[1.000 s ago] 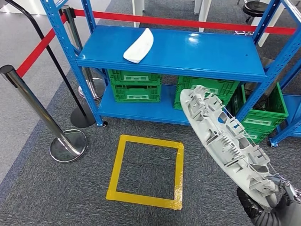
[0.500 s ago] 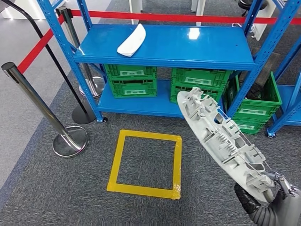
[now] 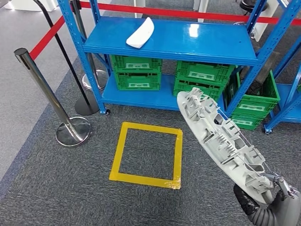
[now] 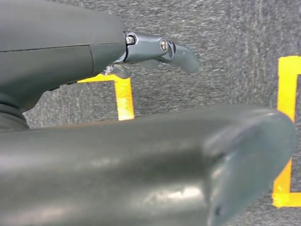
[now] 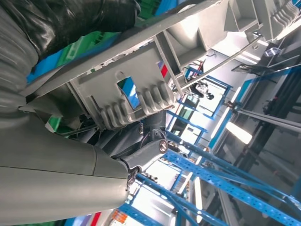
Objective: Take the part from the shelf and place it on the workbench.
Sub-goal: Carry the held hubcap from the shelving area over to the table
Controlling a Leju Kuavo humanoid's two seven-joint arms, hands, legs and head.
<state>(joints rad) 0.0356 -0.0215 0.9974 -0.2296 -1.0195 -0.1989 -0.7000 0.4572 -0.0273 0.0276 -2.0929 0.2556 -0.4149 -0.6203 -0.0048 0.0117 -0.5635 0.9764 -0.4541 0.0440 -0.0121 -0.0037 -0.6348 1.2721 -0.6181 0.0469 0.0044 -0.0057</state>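
Note:
My right hand (image 3: pixel 269 207) grips one end of a long grey ribbed plastic part (image 3: pixel 222 141), which slants up and leftward over the floor in the head view. The right wrist view shows the same part (image 5: pixel 142 89) close up, held between the thumb and the dark fingers (image 5: pixel 64 19). A second, white curved part (image 3: pixel 140 33) lies on the top board of the blue shelf (image 3: pixel 199 44). In the left wrist view my left hand (image 4: pixel 156 47) hangs over the carpet, fingers straight, holding nothing.
A yellow taped square (image 3: pixel 147 154) marks the grey carpet before the shelf. Green crates (image 3: pixel 136 77) fill the lower shelf, with another crate (image 3: pixel 255 110) to the right. Chrome stanchions (image 3: pixel 50 96) carrying red (image 3: pixel 48 37) belts stand at the left.
The whole picture has shifted, so the camera has moved: the shelf and stanchions sit slightly further right. The held part keeps its pose in my right hand.

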